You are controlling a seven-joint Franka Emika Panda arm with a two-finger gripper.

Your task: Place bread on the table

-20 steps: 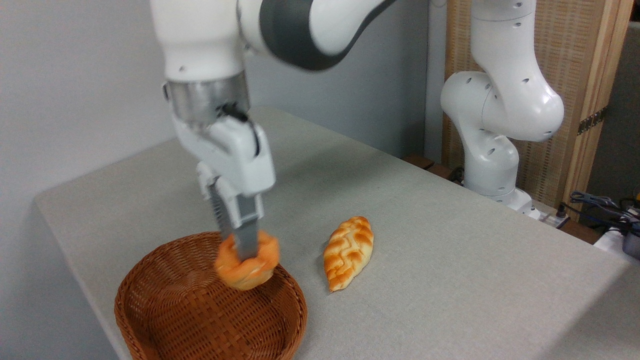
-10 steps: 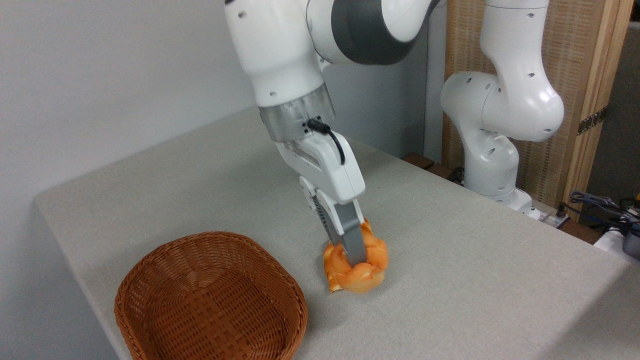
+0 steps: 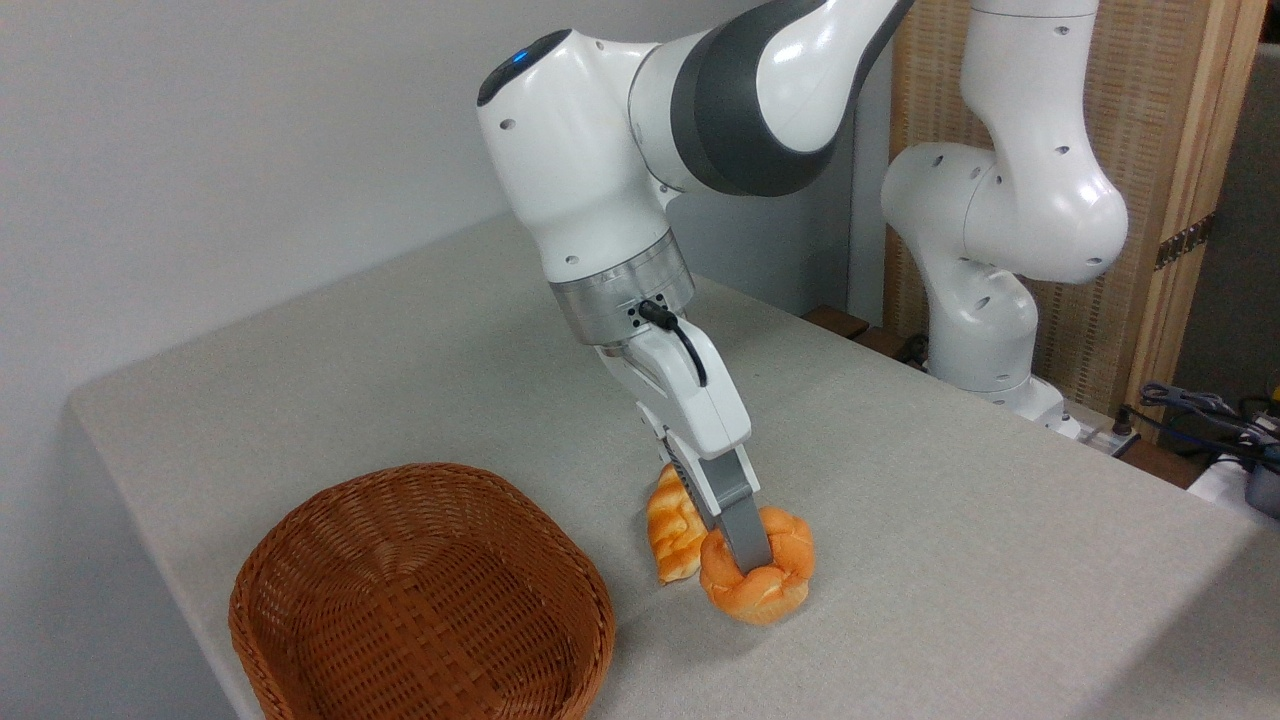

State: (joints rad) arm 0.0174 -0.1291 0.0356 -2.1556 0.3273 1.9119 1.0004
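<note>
The end effector [image 3: 752, 556] is clamped on the round knotted bun [image 3: 760, 580], its fingers pressed into the top. The bun sits low at the surface [image 3: 950, 520], near the front edge; whether it touches is unclear. It lies just beside the braided loaf [image 3: 672, 528]. The wicker basket [image 3: 420, 600] stands toward the front-left corner.
</note>
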